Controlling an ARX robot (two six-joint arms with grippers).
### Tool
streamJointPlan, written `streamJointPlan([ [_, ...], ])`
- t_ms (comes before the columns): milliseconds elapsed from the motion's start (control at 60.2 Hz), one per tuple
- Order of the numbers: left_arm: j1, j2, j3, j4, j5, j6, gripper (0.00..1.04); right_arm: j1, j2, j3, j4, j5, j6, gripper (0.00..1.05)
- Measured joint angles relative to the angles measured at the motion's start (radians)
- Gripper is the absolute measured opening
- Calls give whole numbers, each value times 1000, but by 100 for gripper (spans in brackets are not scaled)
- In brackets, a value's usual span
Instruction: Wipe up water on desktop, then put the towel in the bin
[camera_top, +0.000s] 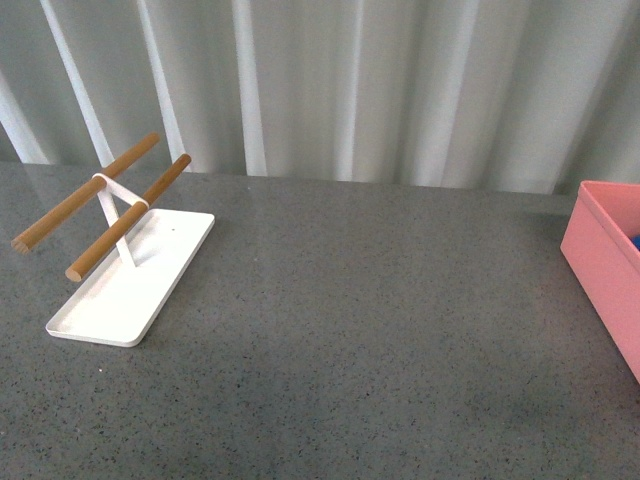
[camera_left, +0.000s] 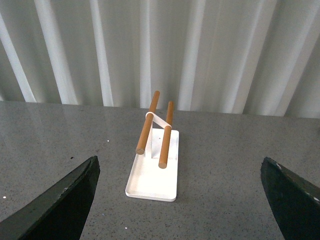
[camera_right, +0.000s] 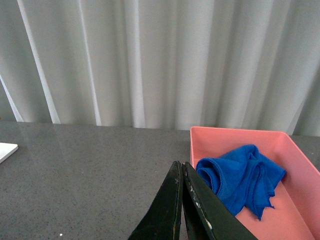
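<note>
The blue towel (camera_right: 240, 180) lies crumpled inside the pink bin (camera_right: 300, 170); in the front view only the bin's corner (camera_top: 605, 250) shows at the right edge, with a sliver of blue inside. The dark grey speckled desktop (camera_top: 350, 330) looks dry. My right gripper (camera_right: 181, 167) is shut and empty, its tips above the desktop just beside the bin's near wall, apart from the towel. My left gripper (camera_left: 180, 172) is open wide and empty above the desktop, facing the white tray. Neither arm shows in the front view.
A white tray (camera_top: 100, 305) with two slanted wooden rods (camera_top: 125, 220) stands at the left of the desktop; it also shows in the left wrist view (camera_left: 152, 177). A pale pleated curtain (camera_top: 350, 80) hangs behind the desktop's far edge.
</note>
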Motion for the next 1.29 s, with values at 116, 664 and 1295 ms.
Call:
streamJointPlan([
  [116, 0, 0, 0, 0, 0, 0, 98, 0, -36, 0, -37, 0, 0, 3],
  [664, 0, -1, 0, 0, 0, 0, 98, 0, -241, 0, -249, 3, 1, 3],
  [1295, 0, -1, 0, 0, 0, 0, 98, 0, -242, 0, -249, 3, 2, 97],
])
